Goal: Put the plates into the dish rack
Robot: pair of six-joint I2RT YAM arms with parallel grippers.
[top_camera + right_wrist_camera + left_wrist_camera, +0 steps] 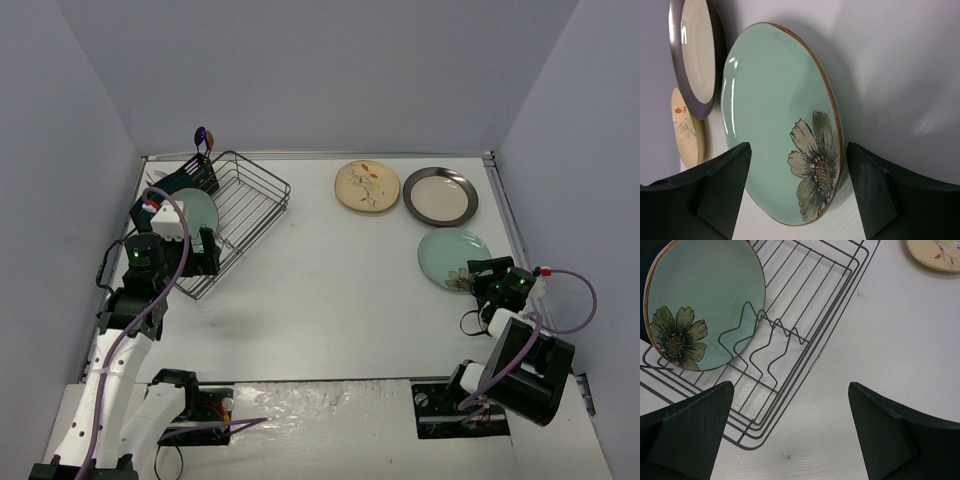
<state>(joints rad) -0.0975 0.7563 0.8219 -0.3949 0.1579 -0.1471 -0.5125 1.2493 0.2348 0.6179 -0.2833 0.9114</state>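
The dish rack [250, 195] stands at the back left with one mint-green flowered plate [193, 210] leaning in its wavy dividers [765, 335]; that plate [705, 300] fills the upper left of the left wrist view. My left gripper [207, 252] hovers over the rack's near corner, open and holding nothing [790, 390]. On the table lie a cream floral plate [367, 186], a beige dark-rimmed plate [441, 196] and a second mint flowered plate [453, 257]. My right gripper [480, 276] is at that plate's near rim, open [797, 150], with one finger over the plate's face [770, 100] and the other outside the rim.
A dark cutlery holder [198, 176] with a spoon [203, 138] sits at the rack's far corner. Grey walls close in the table on the left, back and right. The right wall is close to the right arm.
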